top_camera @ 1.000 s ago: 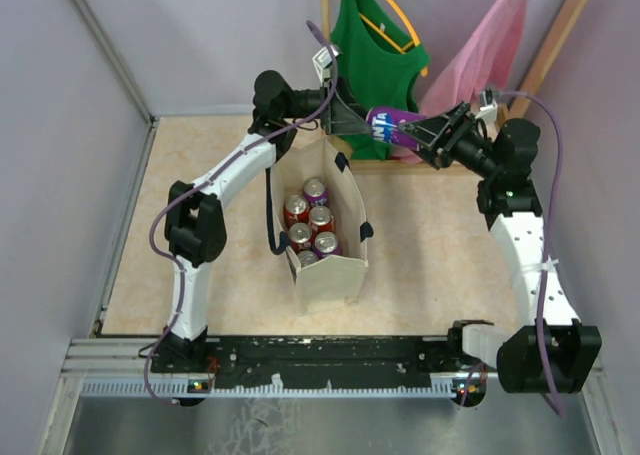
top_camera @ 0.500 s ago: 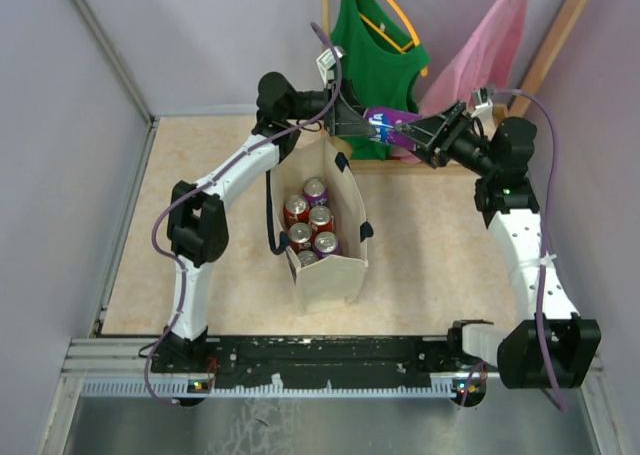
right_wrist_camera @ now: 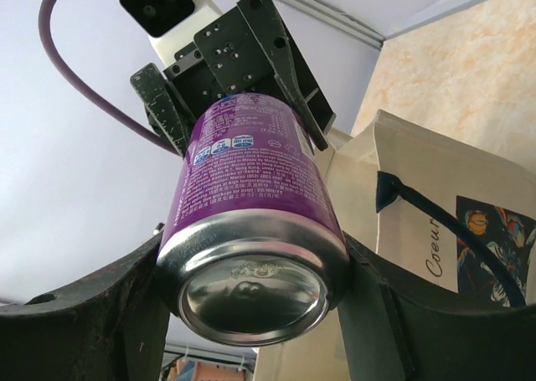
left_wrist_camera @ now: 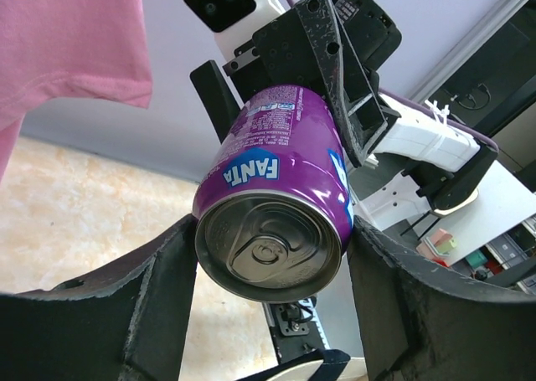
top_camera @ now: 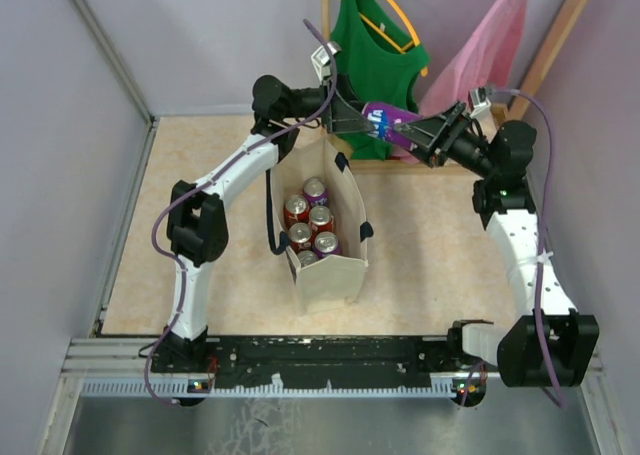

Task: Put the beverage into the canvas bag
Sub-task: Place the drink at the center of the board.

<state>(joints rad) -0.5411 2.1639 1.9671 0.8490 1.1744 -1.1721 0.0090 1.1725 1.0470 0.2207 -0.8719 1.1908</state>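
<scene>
The beverage, a purple Fanta can [top_camera: 380, 122], hangs in the air behind and above the canvas bag [top_camera: 328, 273], lying roughly level between both grippers. My left gripper [top_camera: 362, 120] is shut on its top end; in the left wrist view both fingers press the can [left_wrist_camera: 276, 188] at its rim, round my left gripper [left_wrist_camera: 270, 234]. My right gripper [top_camera: 408, 132] is shut on the bottom end, its jaws against the can [right_wrist_camera: 251, 205] on both sides, round my right gripper [right_wrist_camera: 251, 260]. The cream bag [right_wrist_camera: 419, 197] with navy handles stands upright and open.
Several cans [top_camera: 312, 220] stand inside the bag. A green top [top_camera: 375, 45] and a pink shirt [top_camera: 480, 55] hang on a wooden rack [top_camera: 560, 35] right behind the grippers. Grey walls close the left and back sides.
My left gripper's jaws have closed in onto the can's top end. The can and both grippers have drifted slightly to the left.
</scene>
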